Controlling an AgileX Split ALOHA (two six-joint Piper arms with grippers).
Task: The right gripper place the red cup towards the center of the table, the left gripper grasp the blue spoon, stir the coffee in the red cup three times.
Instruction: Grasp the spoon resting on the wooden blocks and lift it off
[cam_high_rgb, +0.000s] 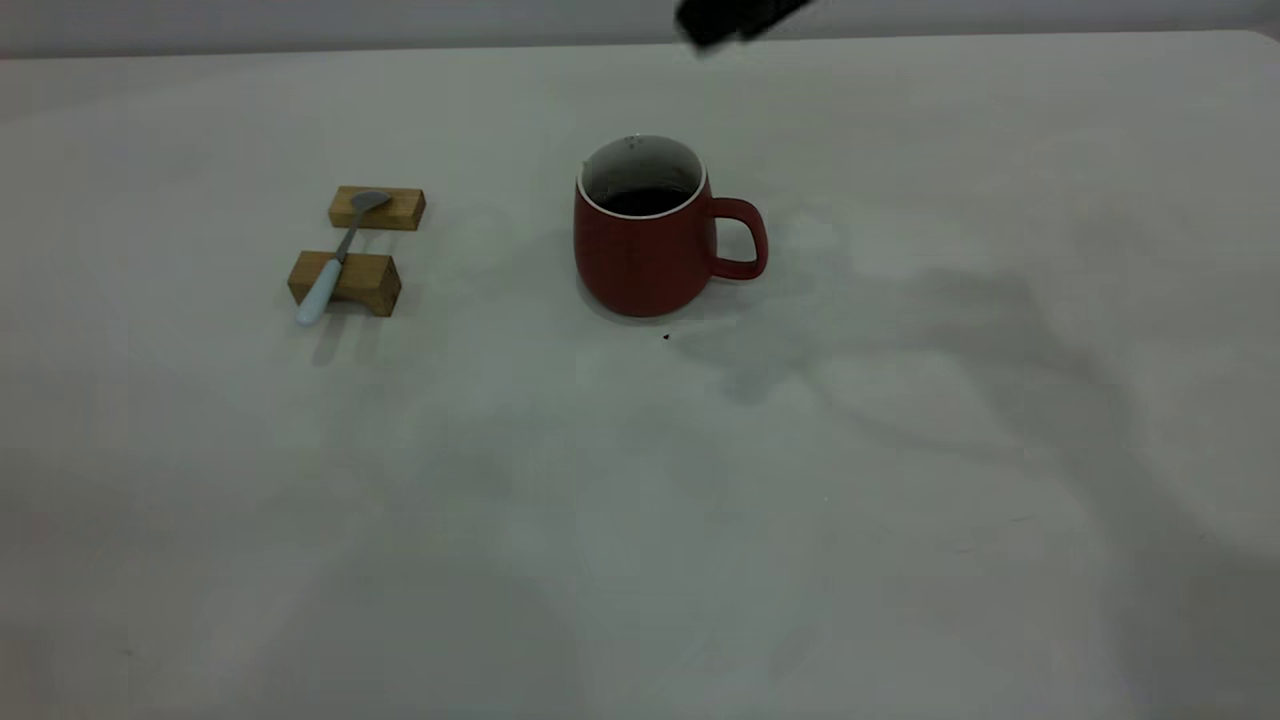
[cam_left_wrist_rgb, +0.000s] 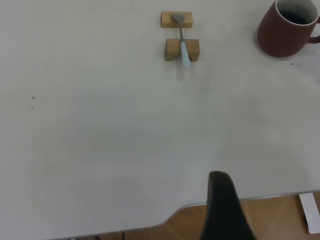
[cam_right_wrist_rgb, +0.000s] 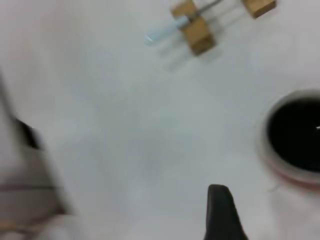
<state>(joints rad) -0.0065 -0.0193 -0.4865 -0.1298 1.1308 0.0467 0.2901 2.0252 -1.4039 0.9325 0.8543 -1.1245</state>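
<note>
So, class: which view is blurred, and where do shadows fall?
Right wrist view: smeared throughout, the red cup and blue spoon soft-edged. Exterior view: sharper, with broad soft shadows across the table right of the cup. Left wrist view: fairly clear, evenly lit.

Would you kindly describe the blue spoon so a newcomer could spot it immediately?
On the table, left of the red cup, sit two tan wooden blocks. The blue spoon bridges them, alone in having a pale-blue handle and grey metal bowl.

Place: we think a lab or test room.
Signs: we see only a plain pale table (cam_high_rgb: 640, 520) and, past its edge, a wooden floor (cam_left_wrist_rgb: 280, 220).
</note>
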